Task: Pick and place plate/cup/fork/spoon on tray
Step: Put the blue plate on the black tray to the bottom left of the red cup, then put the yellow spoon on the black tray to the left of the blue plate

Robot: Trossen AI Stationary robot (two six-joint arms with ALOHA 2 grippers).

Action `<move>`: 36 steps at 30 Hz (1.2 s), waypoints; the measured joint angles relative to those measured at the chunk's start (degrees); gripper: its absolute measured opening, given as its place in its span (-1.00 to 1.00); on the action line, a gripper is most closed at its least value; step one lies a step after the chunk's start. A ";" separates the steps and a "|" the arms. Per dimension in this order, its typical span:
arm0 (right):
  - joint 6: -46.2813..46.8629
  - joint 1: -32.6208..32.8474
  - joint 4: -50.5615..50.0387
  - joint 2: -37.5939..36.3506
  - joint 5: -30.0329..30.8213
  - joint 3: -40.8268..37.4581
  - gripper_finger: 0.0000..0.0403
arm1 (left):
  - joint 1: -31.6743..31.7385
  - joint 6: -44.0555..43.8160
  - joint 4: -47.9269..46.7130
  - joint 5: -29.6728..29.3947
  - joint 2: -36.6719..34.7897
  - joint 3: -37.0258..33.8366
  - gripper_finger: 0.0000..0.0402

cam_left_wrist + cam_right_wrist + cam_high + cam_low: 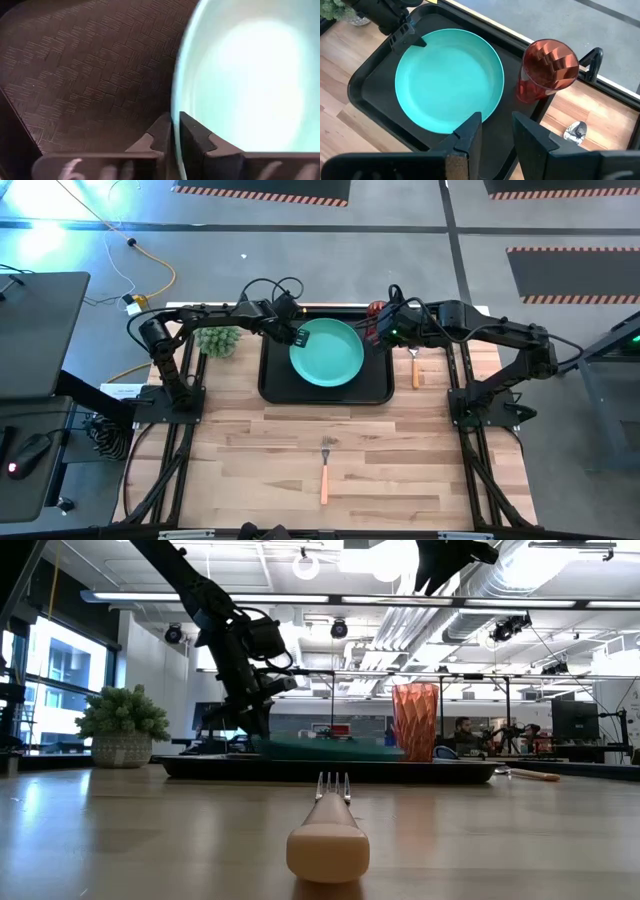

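Observation:
The turquoise plate (327, 352) lies about level inside the black tray (275, 385), which sits at the table's far middle. My left gripper (300, 335) is shut on the plate's left rim. The dark-red cup (377, 308) stands upright in the tray's far right corner. My right gripper (496, 134) is open and empty, raised above the tray's right side between plate and cup. The spoon (415, 366) lies on the table just right of the tray. The fork (325, 468) lies on the table near the front edge, tines pointing toward the tray. My left gripper pinches the plate's left rim (175, 112) between its two fingers, one finger over the plate's inner face and one on the outer side. The fingers come slanting down from the table's left (255, 720). The plate stays about level, low in the tray; whether it rests on the tray floor I cannot tell.
A small potted plant (218, 340) stands on the table left of the tray, under my left arm. The wooden table between the tray and the fork (330, 415) is bare. People and benches show far behind the table in the low view.

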 joint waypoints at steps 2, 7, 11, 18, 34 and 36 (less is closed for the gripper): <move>0.00 0.00 0.01 0.00 -0.33 0.00 -0.51 | 0.00 0.00 0.00 0.02 0.00 0.00 -0.78; 0.00 0.00 0.00 0.00 -0.46 0.00 -0.51 | -0.04 0.00 0.00 0.05 0.00 0.00 -0.59; -0.05 0.00 0.02 0.00 -0.45 0.00 -0.51 | -0.04 0.00 0.00 0.08 0.00 0.00 -0.50; -0.62 0.00 0.02 0.00 -0.45 0.00 -0.51 | 0.45 0.10 0.01 0.20 -0.64 0.00 -0.47; 0.31 0.90 -0.02 0.00 -3.22 0.00 -0.51 | 1.59 5.04 -0.74 1.69 -14.16 0.00 -0.47; 0.81 1.66 -0.04 0.00 -3.68 0.00 -0.51 | 1.42 5.15 -1.60 2.64 -16.76 0.00 -0.47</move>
